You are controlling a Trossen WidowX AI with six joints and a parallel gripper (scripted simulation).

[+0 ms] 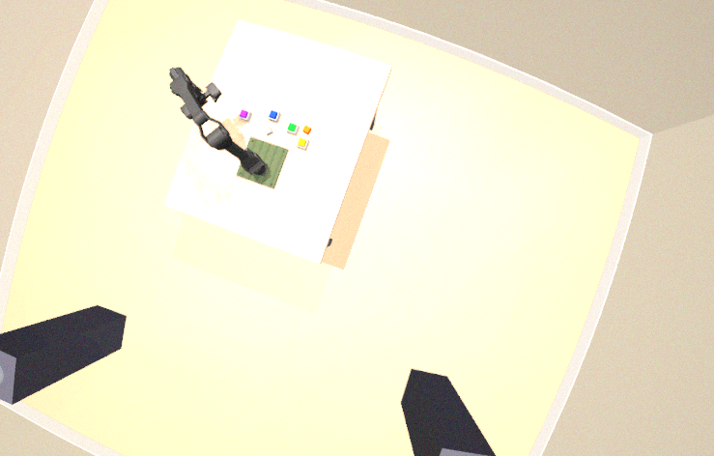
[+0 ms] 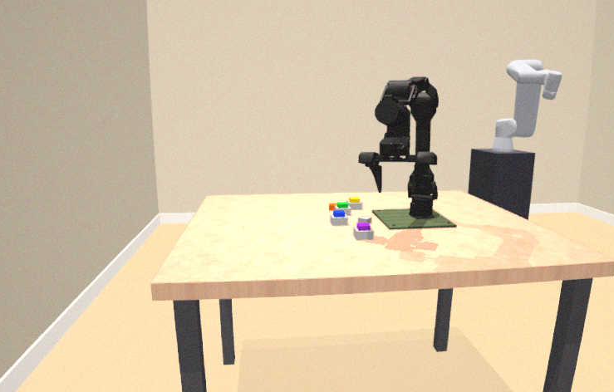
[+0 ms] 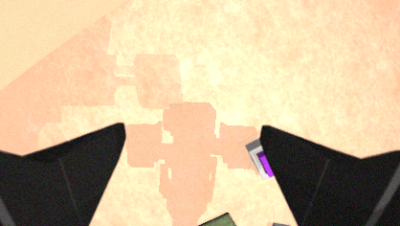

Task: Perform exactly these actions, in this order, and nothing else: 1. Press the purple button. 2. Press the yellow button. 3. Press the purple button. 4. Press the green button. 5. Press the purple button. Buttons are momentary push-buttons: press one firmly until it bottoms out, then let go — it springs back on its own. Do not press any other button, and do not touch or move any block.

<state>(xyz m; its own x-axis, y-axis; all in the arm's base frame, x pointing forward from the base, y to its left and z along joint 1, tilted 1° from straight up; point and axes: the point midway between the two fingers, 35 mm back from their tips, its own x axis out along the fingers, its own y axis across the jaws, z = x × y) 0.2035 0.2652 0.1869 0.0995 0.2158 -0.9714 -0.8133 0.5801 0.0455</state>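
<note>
My gripper (image 1: 200,100) (image 2: 396,189) (image 3: 194,131) is open and empty, high above the table. The purple button (image 1: 243,114) (image 2: 363,227) (image 3: 265,164) sits on a light grey base. In the wrist view it shows beside the right fingertip, which hides part of it. The yellow button (image 1: 301,142) (image 2: 354,199) and the green button (image 1: 292,127) (image 2: 342,204) stand close together, farther from the gripper, and are outside the wrist view. None of the three buttons is touched by a finger.
A blue button (image 1: 273,115) (image 2: 338,213) stands between purple and green. A small orange block (image 1: 306,129) (image 2: 332,207) is beside the green button. A small grey block (image 1: 269,131) (image 2: 365,219) lies between the buttons and the green base mat (image 1: 277,169) (image 2: 389,220) (image 3: 220,221).
</note>
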